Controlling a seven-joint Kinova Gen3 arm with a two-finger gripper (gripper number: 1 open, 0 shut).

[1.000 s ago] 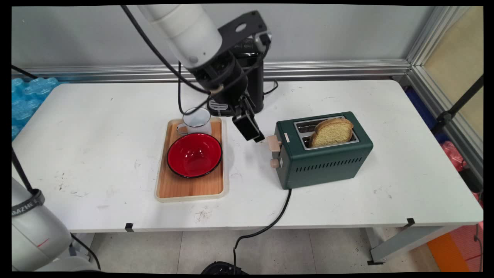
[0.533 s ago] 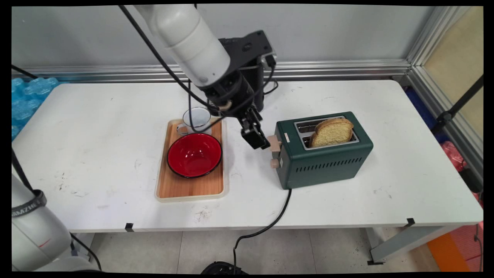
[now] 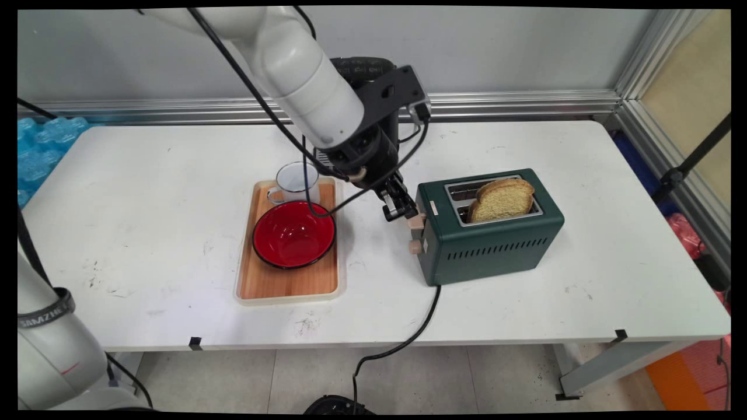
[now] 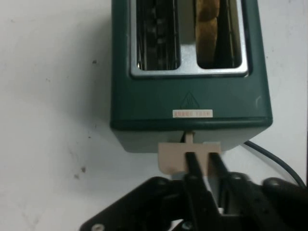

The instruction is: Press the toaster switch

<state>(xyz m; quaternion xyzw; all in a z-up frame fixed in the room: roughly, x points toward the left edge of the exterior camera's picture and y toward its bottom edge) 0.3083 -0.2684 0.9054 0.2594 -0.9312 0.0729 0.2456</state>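
the toaster's beige lever (image 4: 189, 156), a small stiff tab probably best pressed from on top, juts from the green toaster (image 3: 496, 236) near the table's (image 3: 146, 175) middle, with the gripper (image 4: 204, 166), fingers nearly together, resting against it.

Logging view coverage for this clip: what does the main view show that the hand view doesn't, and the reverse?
Main view only: the tray with a red bowl and a cup, the black machine behind the arm, and the toaster's knob.

Hand view only: the empty slot's inside.

Both: the toaster, the bread, and the end effector at the lever.
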